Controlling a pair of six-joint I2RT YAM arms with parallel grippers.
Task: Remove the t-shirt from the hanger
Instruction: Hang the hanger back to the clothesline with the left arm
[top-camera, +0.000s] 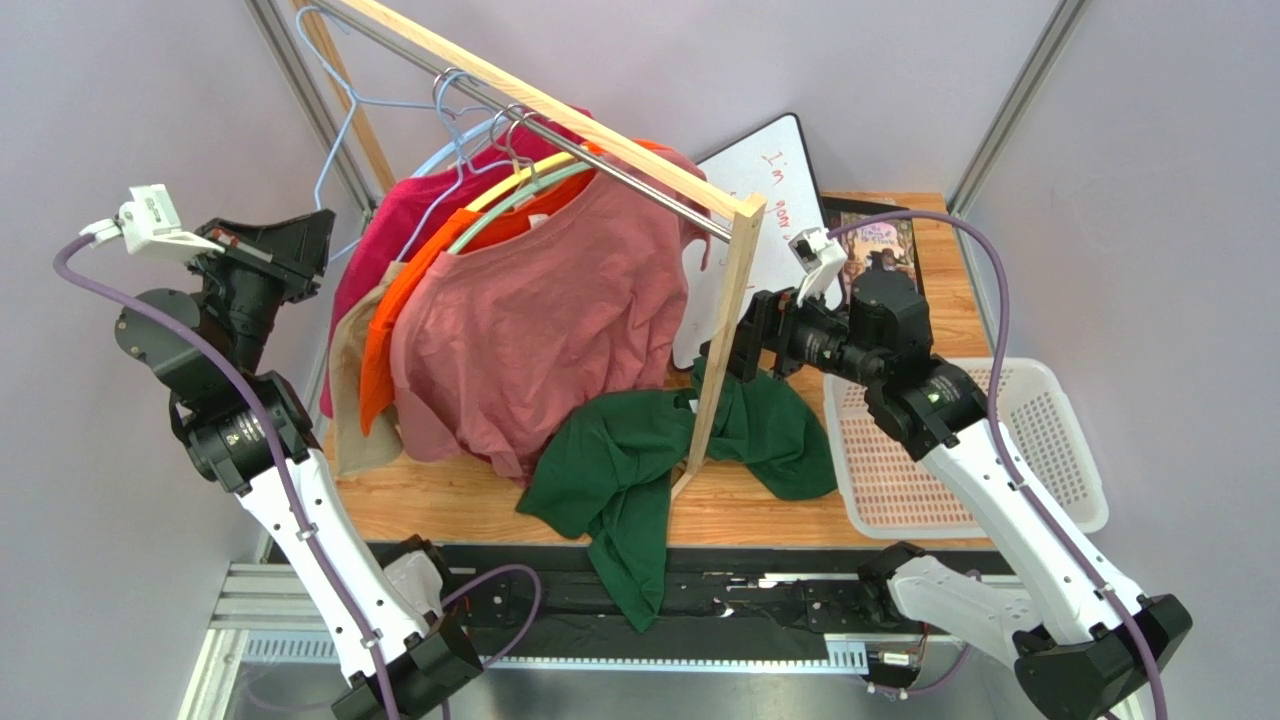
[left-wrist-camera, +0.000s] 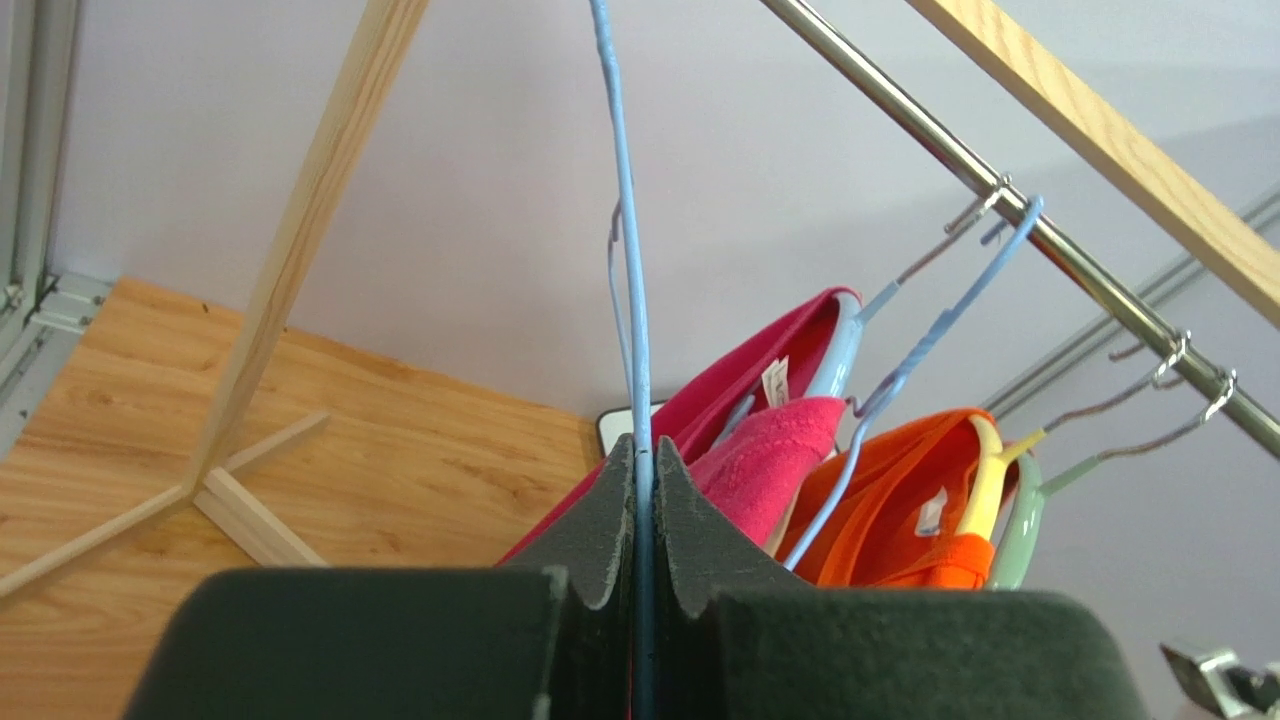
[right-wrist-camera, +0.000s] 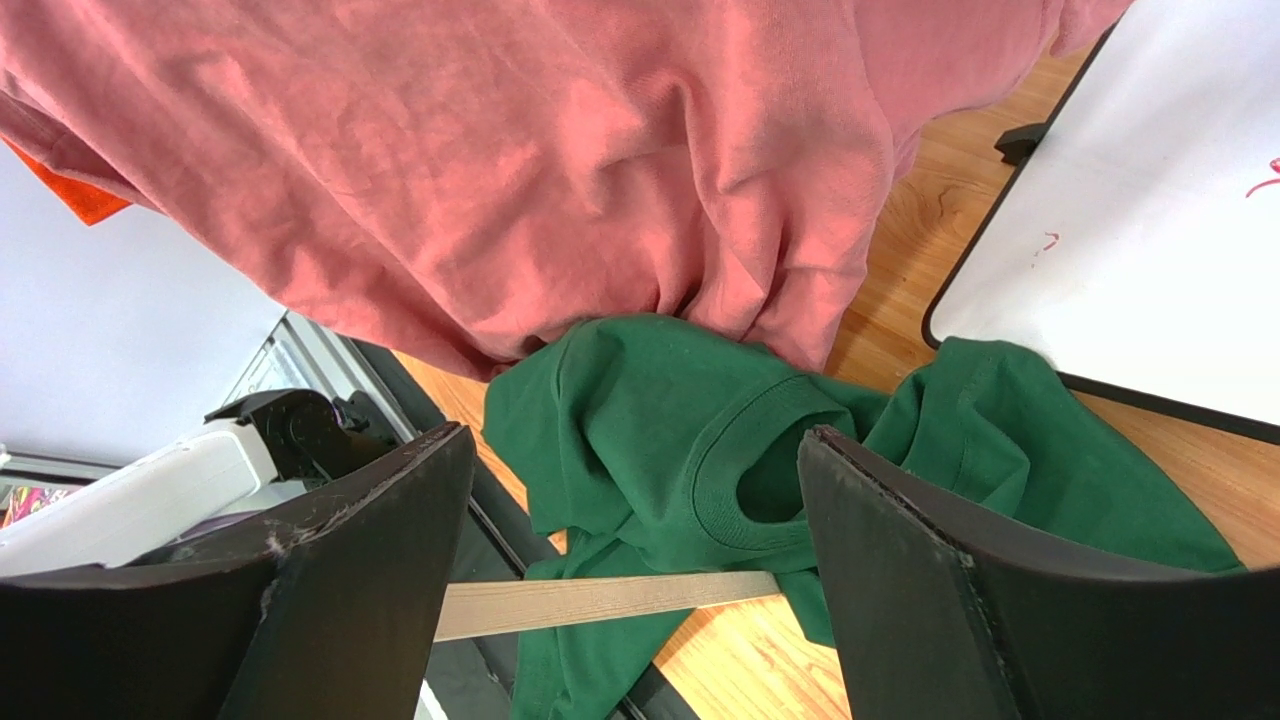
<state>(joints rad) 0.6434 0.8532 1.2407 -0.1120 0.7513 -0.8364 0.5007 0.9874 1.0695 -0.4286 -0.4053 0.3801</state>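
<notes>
The left gripper (left-wrist-camera: 643, 465) has its jaws closed on the thin wire of a light blue hanger (left-wrist-camera: 624, 270). In the overhead view the hanger stands in the upper left of the frame, left of the crowded part of the metal rod (top-camera: 601, 143). It looks bare, with no cloth hanging on it. Whether its hook rests on anything I cannot tell, since the top runs out of the wrist view.

The green t-shirt (top-camera: 646, 465) lies crumpled on the desk (top-camera: 451, 503) at lower centre, beside the rack's wooden post, with one end hanging over the near edge. It touches the hem of the salmon shirt (top-camera: 526, 330), which hangs on the rod with the magenta and orange ones.

The right gripper (right-wrist-camera: 631, 443) hovers at centre right, well above the green t-shirt. Its jaws are wide apart and hold nothing.

By my reading the removal is as good as done: the garment is off and the hanger is empty. The next move probably calls for disposing of the hanger. The left arm must carry it clear of the neighbouring hooks so the wire does not snag them, then open its jaws. The right arm could meanwhile pinch the green cloth near the collar, if the shirt is to go to the white basket (top-camera: 1052, 405) at right.
</notes>
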